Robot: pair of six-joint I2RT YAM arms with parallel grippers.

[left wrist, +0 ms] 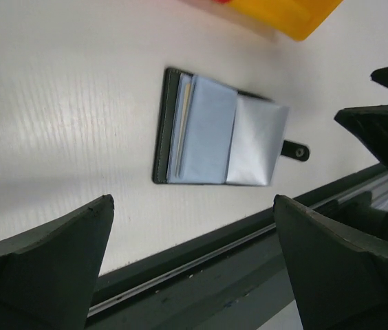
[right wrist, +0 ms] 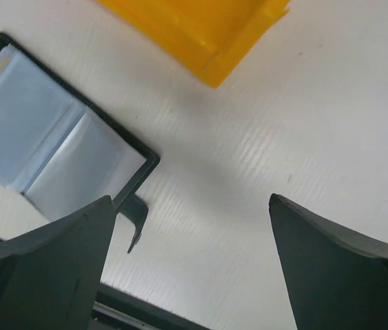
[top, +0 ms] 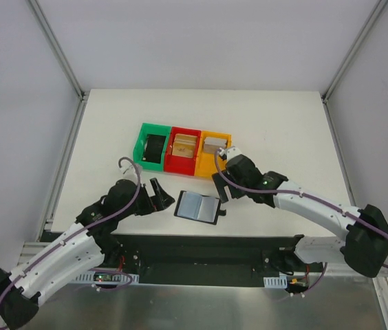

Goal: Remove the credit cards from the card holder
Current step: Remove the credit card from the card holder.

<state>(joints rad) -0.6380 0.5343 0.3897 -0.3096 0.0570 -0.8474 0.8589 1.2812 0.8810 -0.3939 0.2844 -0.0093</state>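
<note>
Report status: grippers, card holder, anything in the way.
Left gripper, right gripper both open, empty. Card holder lies unfolded on table between them, tan card edge showing in one pocket. Nothing on top; orange bin stands apart.

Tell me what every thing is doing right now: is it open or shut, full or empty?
Card holder: open, lying flat.
Credit card: tucked in the holder's pocket, only its edge showing.
Left claw: open, empty.
Right claw: open, empty.
Green bin: something black inside.
Red bin: something tan inside.
Orange bin: something pale inside.
</note>
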